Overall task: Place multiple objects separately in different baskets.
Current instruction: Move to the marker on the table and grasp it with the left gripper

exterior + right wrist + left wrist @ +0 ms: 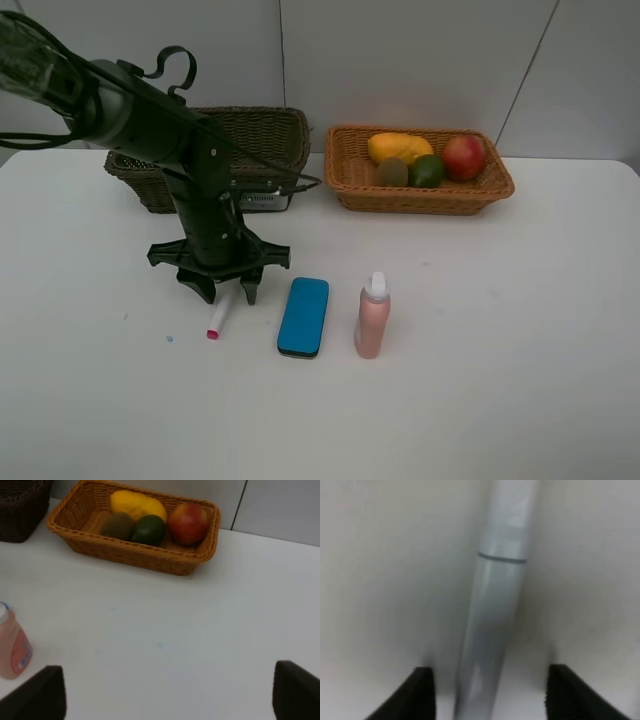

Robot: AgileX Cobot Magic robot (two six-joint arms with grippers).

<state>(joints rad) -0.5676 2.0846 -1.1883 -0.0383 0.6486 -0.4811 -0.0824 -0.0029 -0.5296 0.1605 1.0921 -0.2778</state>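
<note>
My left gripper [228,292] is open, lowered to the table, with one finger on each side of the white pink-capped marker [218,318]. In the left wrist view the marker [496,610] lies between the dark fingertips [420,695]. The blue eraser block [303,316] and the upright pink spray bottle [372,318] stand to its right. The orange-tan basket [420,200] holds the mango [398,146], pomegranate [464,157], avocado [428,171] and kiwi [392,171]. The dark olive basket [270,130] sits behind my left arm. The green pump bottle is hidden. My right gripper [167,695] is open and empty.
In the right wrist view the orange-tan basket [135,555] with the fruit is ahead, the dark basket [20,510] is at one corner, and the spray bottle [12,650] is at the edge. A small blue speck [169,338] lies on the white table.
</note>
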